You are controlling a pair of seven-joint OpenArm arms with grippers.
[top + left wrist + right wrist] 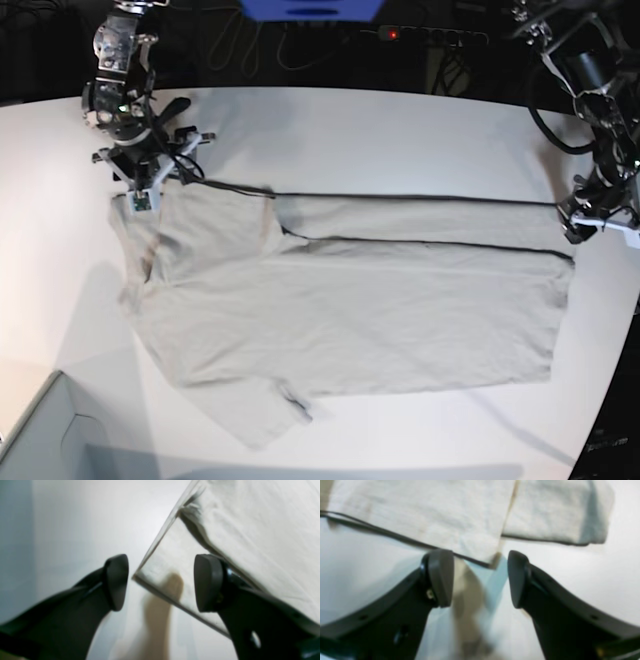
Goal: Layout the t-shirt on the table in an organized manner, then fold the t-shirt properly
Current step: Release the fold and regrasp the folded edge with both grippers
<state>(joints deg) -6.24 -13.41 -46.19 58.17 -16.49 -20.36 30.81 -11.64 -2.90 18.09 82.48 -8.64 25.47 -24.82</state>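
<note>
White table (400,130) fills base view, dark clutter beyond far edge. T-shirt (350,310) spread flat at table centre, far long side folded inward, one sleeve sticking out at near left. Left gripper (161,582) at scene right: jaws wide apart, empty, poised over shirt corner. Right gripper (480,578) at far left: jaws wide apart, empty, at folded corner near sleeve.
</note>
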